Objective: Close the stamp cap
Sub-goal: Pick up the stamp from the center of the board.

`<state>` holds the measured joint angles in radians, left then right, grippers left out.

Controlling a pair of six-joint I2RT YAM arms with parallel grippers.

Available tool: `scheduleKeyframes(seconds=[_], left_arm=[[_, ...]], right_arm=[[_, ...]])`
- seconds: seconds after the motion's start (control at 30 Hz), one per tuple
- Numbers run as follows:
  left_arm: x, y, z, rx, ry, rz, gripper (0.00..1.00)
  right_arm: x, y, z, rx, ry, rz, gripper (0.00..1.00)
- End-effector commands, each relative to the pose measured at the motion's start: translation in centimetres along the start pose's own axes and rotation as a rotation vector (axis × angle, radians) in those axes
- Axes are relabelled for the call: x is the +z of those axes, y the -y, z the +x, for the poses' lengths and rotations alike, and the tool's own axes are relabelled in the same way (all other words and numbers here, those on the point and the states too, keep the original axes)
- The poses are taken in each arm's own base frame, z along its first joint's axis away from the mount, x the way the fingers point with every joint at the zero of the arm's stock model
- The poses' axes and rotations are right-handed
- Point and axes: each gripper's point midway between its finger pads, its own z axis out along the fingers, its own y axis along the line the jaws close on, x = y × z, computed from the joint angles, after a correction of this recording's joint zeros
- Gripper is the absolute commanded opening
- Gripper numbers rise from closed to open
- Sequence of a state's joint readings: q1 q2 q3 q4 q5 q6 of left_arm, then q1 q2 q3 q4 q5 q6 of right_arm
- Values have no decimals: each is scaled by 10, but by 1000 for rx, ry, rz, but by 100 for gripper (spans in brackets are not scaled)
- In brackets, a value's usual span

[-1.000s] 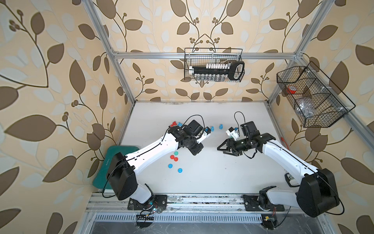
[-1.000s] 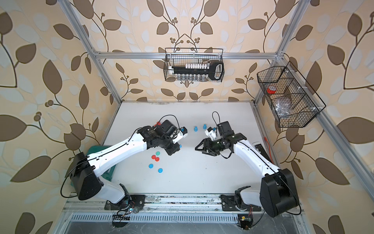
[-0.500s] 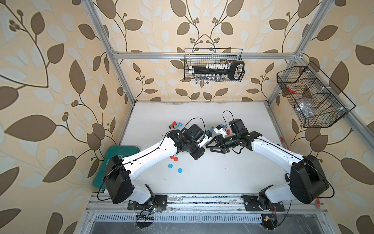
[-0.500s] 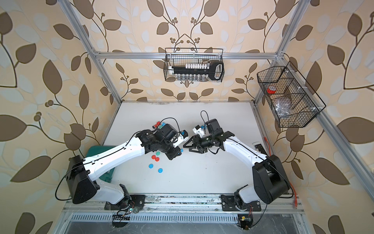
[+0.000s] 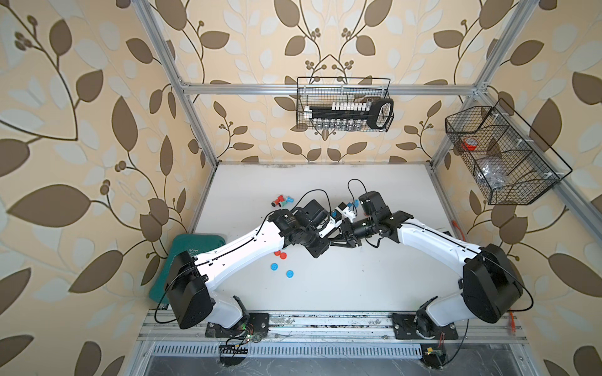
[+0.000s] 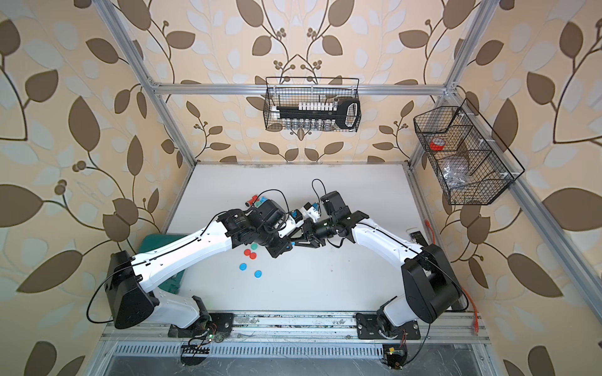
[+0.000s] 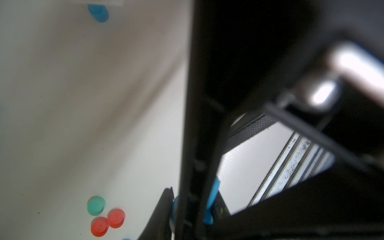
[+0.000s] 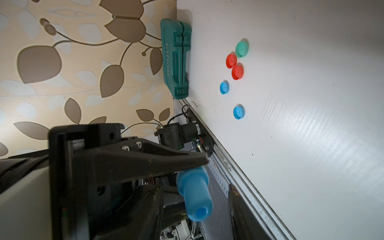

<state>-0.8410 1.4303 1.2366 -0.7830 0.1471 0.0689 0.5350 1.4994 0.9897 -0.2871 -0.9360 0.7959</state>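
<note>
Up on the back wall a wire basket (image 5: 343, 78) is hanging, carrying a black-handled tool (image 5: 379, 114), a row of white pieces (image 5: 348, 106) and a row of small glinting cylinders (image 5: 332, 124). The side basket (image 5: 527, 203) on the right wall is holding a red tape roll (image 5: 468, 144) in its compartment nearest the back wall and a clear plastic bag (image 5: 492, 172) in the next one along. A green case (image 8: 176, 60) is lying closed against the tabletop's left edge. Now to the action: both arms are meeting over the middle of the tabletop (image 5: 358, 280), and the blue stamp (image 8: 194, 195) is hanging in the air there, its open end uncapped. The left gripper (image 6: 291, 225) is clenched and seems to be the one carrying the stamp, though its fingertips are hidden in the crowd of black parts. The right gripper (image 8: 196, 186) is sitting around the stamp, upper finger touching the stamp's flange; whether it is actually squeezing, I cannot tell. The loose caps are lying well apart from the stamp, down on the tabletop between the middle and the left edge: a green cap (image 8: 242, 48), two red caps (image 8: 234, 66) touching each other, and two blue caps (image 8: 238, 112) nearer the front edge. Four more stamps (image 5: 282, 201) are lying clustered toward the back-left corner.
</note>
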Motion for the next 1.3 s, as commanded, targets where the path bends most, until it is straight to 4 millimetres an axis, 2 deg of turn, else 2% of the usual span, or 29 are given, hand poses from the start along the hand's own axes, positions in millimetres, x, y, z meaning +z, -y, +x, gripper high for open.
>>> scheduleKeyframes(seconds=[0.0,0.63,0.87,0.9,0.97,1.03,1.13,1.27], left_arm=[[-5,5,-6,0,34,3,24],[-7,7,-13,1,48,-8,25],[-8,6,-13,0,47,-17,25],[-8,5,-12,-1,45,-21,28],[-9,4,-11,-6,40,-25,41],[-9,3,-8,-14,25,-34,51],[-12,-6,-1,-19,8,-83,55],[-23,-12,5,-32,29,-124,58]], right_arm=[[5,-7,1,-13,-24,-27,41],[10,-9,11,-22,-56,-40,12],[11,-13,15,-32,-67,-47,7],[11,-13,15,-33,-66,-44,7],[9,-12,14,-38,-57,-32,7],[6,-11,11,-54,-46,1,7],[-4,-2,0,-59,-12,68,7],[-30,14,-22,-31,57,129,7]])
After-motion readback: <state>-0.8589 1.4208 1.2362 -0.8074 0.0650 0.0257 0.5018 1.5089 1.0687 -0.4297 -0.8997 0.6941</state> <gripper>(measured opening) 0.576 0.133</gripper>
